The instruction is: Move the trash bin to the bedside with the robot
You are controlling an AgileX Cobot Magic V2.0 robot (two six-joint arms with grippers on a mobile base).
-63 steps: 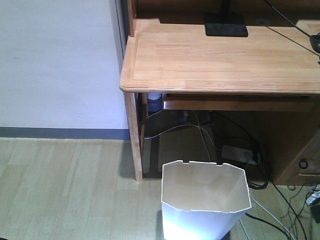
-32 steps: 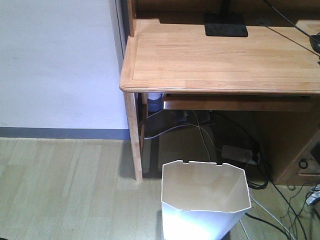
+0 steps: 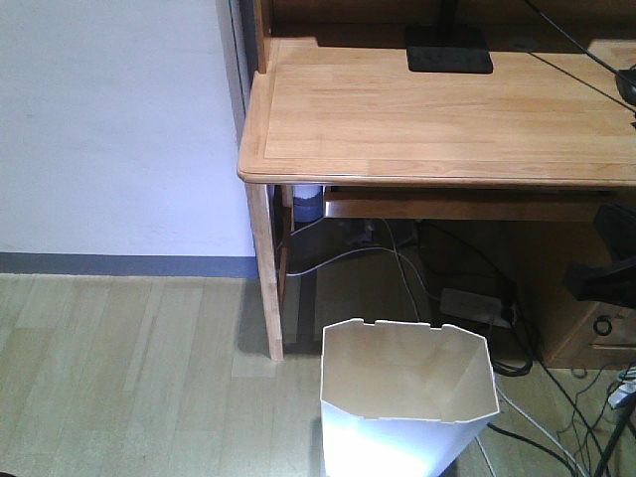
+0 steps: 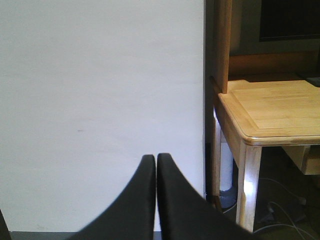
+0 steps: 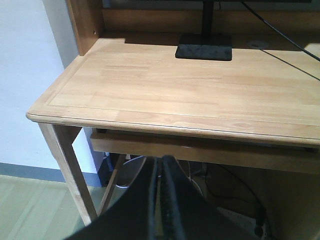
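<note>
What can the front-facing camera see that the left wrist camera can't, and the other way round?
Only the front-facing view shows the white trash bin, which stands open-topped on the wood-plank floor just in front of the light wooden desk. Only the left wrist view shows the left tool, with its two black fingers pressed together and nothing between them. Both views show the desk's rounded corner, one of its legs, and the white wall beside it.

Even indoor light, mild grain. Bluish cast on wall. Front face of trash bin blown out white. Deep shadow under desk. Glare patch on desk leg. Soft edges on left gripper and right gripper, close to lens.
</note>
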